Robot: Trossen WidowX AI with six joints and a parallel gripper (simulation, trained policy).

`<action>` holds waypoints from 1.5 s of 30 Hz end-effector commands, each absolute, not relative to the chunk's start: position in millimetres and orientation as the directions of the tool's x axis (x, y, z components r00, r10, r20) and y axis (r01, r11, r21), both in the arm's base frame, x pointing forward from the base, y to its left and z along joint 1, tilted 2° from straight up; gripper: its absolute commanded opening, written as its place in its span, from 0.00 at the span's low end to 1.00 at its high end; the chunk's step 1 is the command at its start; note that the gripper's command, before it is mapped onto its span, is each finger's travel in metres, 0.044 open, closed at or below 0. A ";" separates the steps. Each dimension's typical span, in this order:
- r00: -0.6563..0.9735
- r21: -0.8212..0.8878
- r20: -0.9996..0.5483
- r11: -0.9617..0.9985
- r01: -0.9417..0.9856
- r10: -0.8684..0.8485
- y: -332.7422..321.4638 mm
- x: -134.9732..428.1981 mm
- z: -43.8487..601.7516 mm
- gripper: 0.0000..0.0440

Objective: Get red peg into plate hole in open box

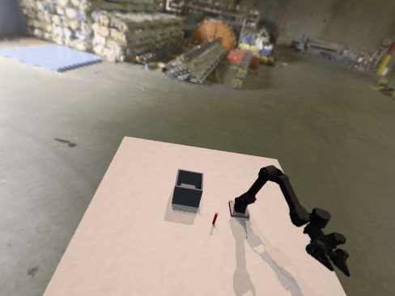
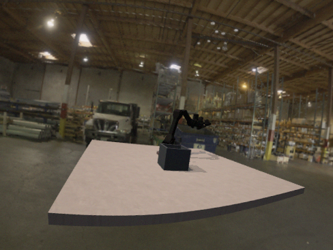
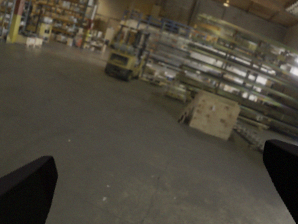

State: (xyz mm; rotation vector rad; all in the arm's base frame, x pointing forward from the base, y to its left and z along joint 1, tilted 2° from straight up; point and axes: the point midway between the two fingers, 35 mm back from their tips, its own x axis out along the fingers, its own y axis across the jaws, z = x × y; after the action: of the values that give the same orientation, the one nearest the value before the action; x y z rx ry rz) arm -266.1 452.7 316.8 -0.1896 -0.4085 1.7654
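Observation:
The red peg (image 1: 214, 218) stands upright on the table, between the box and the arm's base in the top view. The open dark box (image 1: 187, 196) (image 2: 177, 158) stands to the peg's left in that view. A strip of the lighter plate (image 1: 188, 186) shows inside the box; its hole cannot be made out. My gripper (image 1: 341, 272) (image 2: 209, 123) (image 3: 161, 159) is open and empty. It is raised out over the table's right side in the top view, far from the peg and the box. The peg does not show in the exterior view or the wrist view.
The pale table (image 1: 121, 243) (image 2: 129, 191) carries the box, the peg and the arm's base plate (image 1: 239, 215). The arm's long shadows fall on the table. The wrist view shows warehouse floor (image 3: 115, 120), a wooden crate (image 3: 214, 115) and a forklift (image 3: 122, 57) far off.

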 end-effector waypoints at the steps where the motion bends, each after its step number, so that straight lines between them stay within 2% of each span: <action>1: -0.181 -0.315 0.043 -0.159 -0.936 0.983 463.8 -232.9 313.5 1.00; 11: 0.039 -0.122 -0.145 0.021 -0.992 0.989 488.8 -117.1 289.6 1.00; 23: 0.265 0.084 -0.355 0.313 -0.946 0.896 478.3 5.6 258.5 1.00; 33: 0.402 0.227 -0.502 0.565 -0.793 0.766 444.4 92.3 237.8 1.00; 45: 0.477 0.335 -0.669 0.805 -0.490 0.569 380.2 171.5 211.9 1.00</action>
State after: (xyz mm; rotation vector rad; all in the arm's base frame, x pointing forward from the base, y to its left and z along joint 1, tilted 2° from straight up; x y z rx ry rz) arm 163.6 391.6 212.4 0.0691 0.8219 0.6911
